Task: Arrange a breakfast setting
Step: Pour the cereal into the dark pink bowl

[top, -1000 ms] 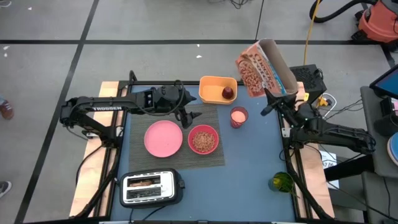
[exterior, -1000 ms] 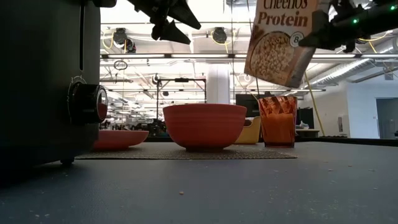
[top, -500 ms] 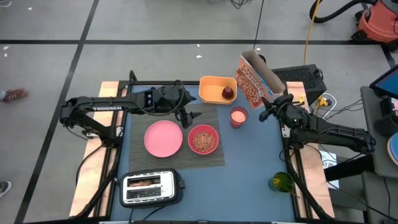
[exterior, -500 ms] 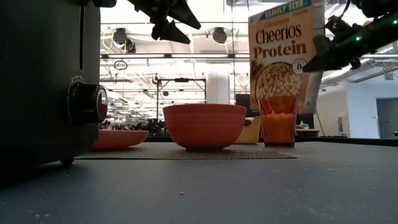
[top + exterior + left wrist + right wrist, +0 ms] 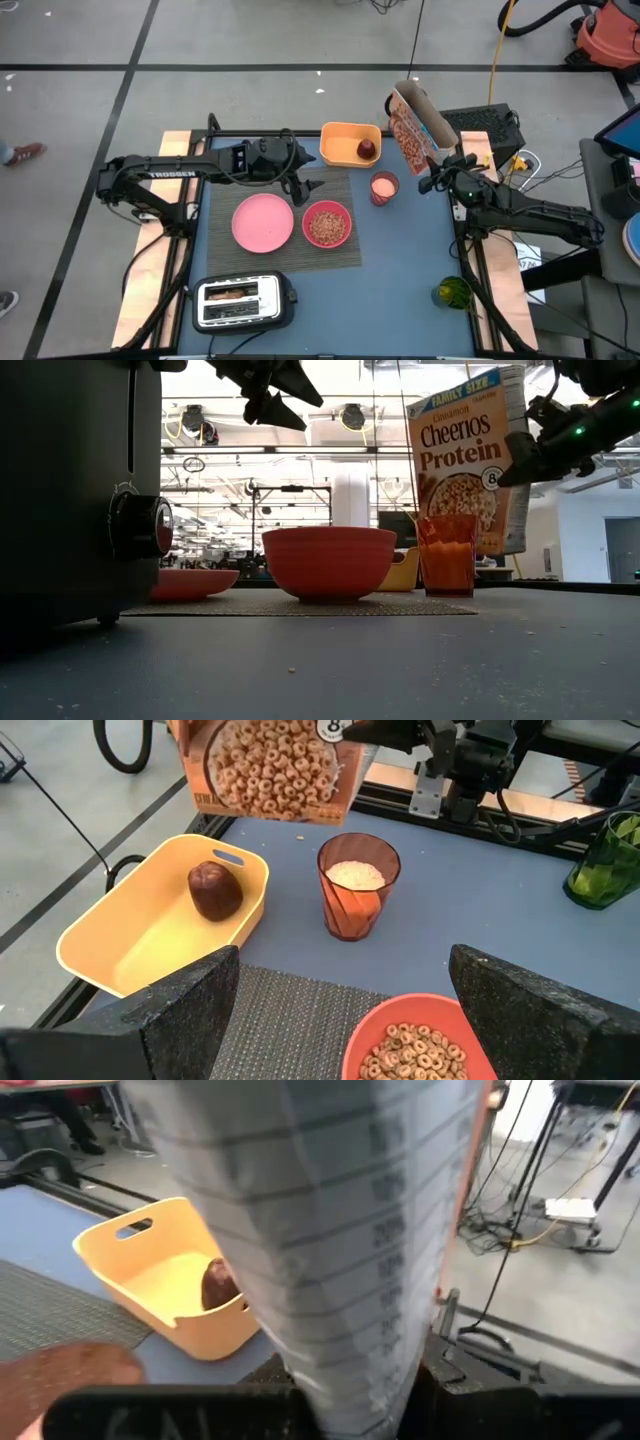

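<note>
Here the right claw (image 5: pixel 437 176) is clamped on a cereal box (image 5: pixel 414 128), holding it nearly upright above the far right part of the blue surface (image 5: pixel 410 270), just beside the yellow tub (image 5: pixel 345 138). In the low view the box (image 5: pixel 470 455) hangs clear of the surface, slightly tilted, behind an orange tumbler (image 5: pixel 446 554). That tumbler (image 5: pixel 383 187) stands between the tub and the right arm, with something pale inside it. The small dark red fruit (image 5: pixel 367 149) lies in the tub, toward its right end.

The left claw (image 5: pixel 307 186) hovers over the far edge of the grey woven placemat (image 5: pixel 340 254), its fingers (image 5: pixel 185 1005) spread wide apart and gripping nothing. On the placemat the flat pink plate (image 5: pixel 263 222) sits at the left and the pink bowl (image 5: pixel 326 224) just beside it at the right, filled with cereal rings. The plate is bare.

A black-and-silver toaster (image 5: pixel 243 301) stands at the near edge of the surface, touching the placemat's near left corner, with a brown toast slice (image 5: pixel 233 294) down in one slot. A green object (image 5: pixel 452 294) sits near the right front corner.
</note>
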`<act>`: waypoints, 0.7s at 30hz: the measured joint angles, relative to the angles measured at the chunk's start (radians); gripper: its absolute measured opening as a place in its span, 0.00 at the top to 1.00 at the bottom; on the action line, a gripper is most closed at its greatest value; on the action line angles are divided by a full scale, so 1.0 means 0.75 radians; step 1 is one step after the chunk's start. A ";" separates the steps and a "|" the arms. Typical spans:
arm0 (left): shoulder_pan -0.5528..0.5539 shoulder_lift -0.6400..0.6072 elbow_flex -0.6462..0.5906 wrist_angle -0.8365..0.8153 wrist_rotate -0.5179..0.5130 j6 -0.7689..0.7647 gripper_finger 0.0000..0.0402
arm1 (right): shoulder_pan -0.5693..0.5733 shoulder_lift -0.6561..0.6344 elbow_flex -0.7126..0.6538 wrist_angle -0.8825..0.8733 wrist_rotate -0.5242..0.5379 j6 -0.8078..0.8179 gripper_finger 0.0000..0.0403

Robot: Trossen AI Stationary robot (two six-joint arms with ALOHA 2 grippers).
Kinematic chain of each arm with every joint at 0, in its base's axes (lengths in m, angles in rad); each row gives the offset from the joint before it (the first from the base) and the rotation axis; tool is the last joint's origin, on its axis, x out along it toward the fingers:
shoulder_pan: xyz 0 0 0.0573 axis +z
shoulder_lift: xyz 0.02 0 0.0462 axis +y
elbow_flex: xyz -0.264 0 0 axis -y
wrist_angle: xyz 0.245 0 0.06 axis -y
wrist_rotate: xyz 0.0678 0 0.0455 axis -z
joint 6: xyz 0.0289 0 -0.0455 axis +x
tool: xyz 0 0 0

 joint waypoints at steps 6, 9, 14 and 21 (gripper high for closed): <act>0.000 -0.001 0.000 0.000 0.000 0.000 0.09 | 0.001 0.001 0.000 -0.165 -0.032 0.154 0.85; 0.000 -0.001 0.000 0.000 -0.001 0.000 0.09 | 0.001 0.002 0.000 -0.224 -0.125 0.227 0.85; 0.000 -0.001 0.000 0.001 -0.001 0.001 0.09 | 0.001 0.002 0.000 -0.281 -0.200 0.250 0.85; 0.000 -0.001 0.001 0.001 -0.001 0.001 0.09 | 0.001 0.002 0.000 -0.342 -0.215 0.294 0.85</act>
